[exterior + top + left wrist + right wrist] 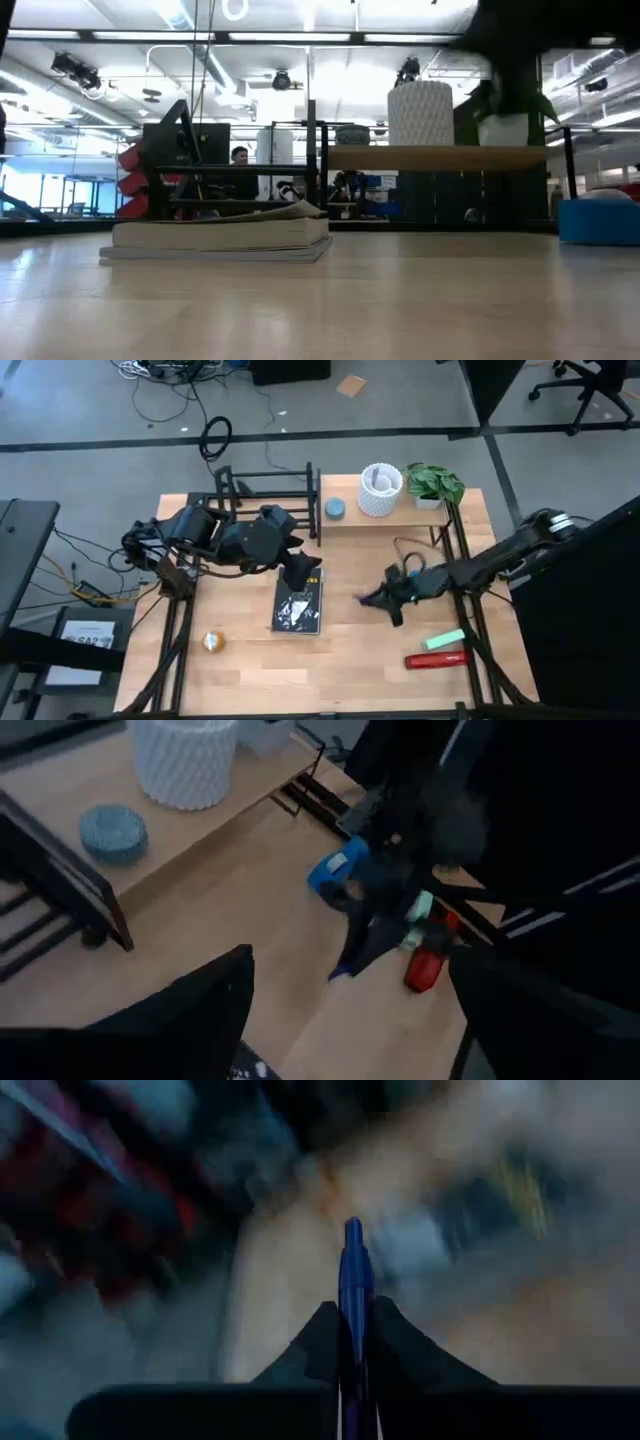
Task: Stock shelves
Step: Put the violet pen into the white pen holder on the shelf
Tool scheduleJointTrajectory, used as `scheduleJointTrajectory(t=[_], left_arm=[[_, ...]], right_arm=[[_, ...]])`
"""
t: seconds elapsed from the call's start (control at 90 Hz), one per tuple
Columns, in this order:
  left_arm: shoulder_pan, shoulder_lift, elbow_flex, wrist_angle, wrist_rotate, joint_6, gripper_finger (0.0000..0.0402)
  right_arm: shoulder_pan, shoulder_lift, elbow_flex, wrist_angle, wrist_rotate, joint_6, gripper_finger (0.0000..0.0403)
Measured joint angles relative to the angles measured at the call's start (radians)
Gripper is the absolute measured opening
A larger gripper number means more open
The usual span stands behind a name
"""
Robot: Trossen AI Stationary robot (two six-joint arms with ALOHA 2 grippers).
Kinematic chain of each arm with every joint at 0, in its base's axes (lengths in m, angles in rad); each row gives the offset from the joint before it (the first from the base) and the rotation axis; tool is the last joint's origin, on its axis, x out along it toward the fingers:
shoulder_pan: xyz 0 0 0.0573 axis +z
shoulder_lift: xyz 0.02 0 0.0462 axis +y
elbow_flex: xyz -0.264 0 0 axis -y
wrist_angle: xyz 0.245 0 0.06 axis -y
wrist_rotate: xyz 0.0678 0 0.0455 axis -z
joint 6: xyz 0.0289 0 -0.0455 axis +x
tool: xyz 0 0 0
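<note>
We are working at the table (340,670), and we are taking the wooden board shelf (400,515) as our landmark. It is standing along the far edge of the table, carrying a white textured vase (380,490), a small potted plant (432,485) and a blue-grey round lid (335,509). The black rack (265,490) is standing just beside the shelf's left end.

Our right gripper (385,603) is hovering on the near side of the shelf, roughly under its middle, and it is pinching a blue pen (352,1310) between its fingers, the pen's long axis running straight out ahead of the gripper. The right arm is reaching in low from the table's right edge, stretched nearly flat. We are judging that the shelf lies forward and away from this gripper, so the pen is needing a carry toward the far edge.

Our left gripper (300,572) is hanging near the shelf's left end, on its near side, above a book (300,605) that is lying flat on the table. Its fingers are spread wide and holding nothing. The left arm is folded in front of the rack.

Farther from the shelf, toward the near right corner, a green block (443,639) and a red stapler-like object are lying side by side; a small yellowish ball (212,641) is lying near the opposite side.
</note>
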Motion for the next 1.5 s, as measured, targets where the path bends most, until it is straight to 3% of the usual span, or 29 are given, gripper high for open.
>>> scheduleJointTrajectory(t=[0.133,0.256,0.444,0.622,0.744,0.878,0.978,1.244,1.5], left_arm=[[0.0,0.0,0.0,0.041,-0.002,0.13,0.0312],[0.0,0.0,0.0,0.165,-0.019,0.298,0.0312],[0.009,0.021,-0.011,0.413,-0.088,0.594,0.0312],[0.049,0.077,-0.06,0.69,-0.098,0.789,0.0312],[0.083,0.122,-0.064,0.788,-0.123,0.783,0.0312],[0.118,0.14,-0.064,0.79,-0.211,0.692,0.0312],[0.139,0.141,-0.063,0.767,-0.204,0.614,0.0312],[0.161,0.15,-0.064,0.852,-0.014,0.579,0.0312],[0.176,0.15,-0.063,0.901,0.016,0.591,0.0303]], right_arm=[[-0.019,-0.096,0.198,-0.082,0.167,-0.165,0.0002],[-0.039,-0.103,0.383,-0.078,0.283,-0.343,0.0002],[-0.067,-0.019,0.62,-0.053,0.408,-0.562,0.0002],[-0.126,0.125,0.736,0.098,0.424,-0.65,0.0002],[-0.16,0.199,0.778,0.152,0.394,-0.642,0.0003],[-0.188,0.23,0.783,0.159,0.289,-0.611,0.0004],[-0.209,0.229,0.776,0.161,0.18,-0.59,0.0004],[-0.221,0.225,0.769,0.171,0.046,-0.56,0.0005],[-0.22,0.225,0.769,0.161,-0.003,-0.587,0.0006]])
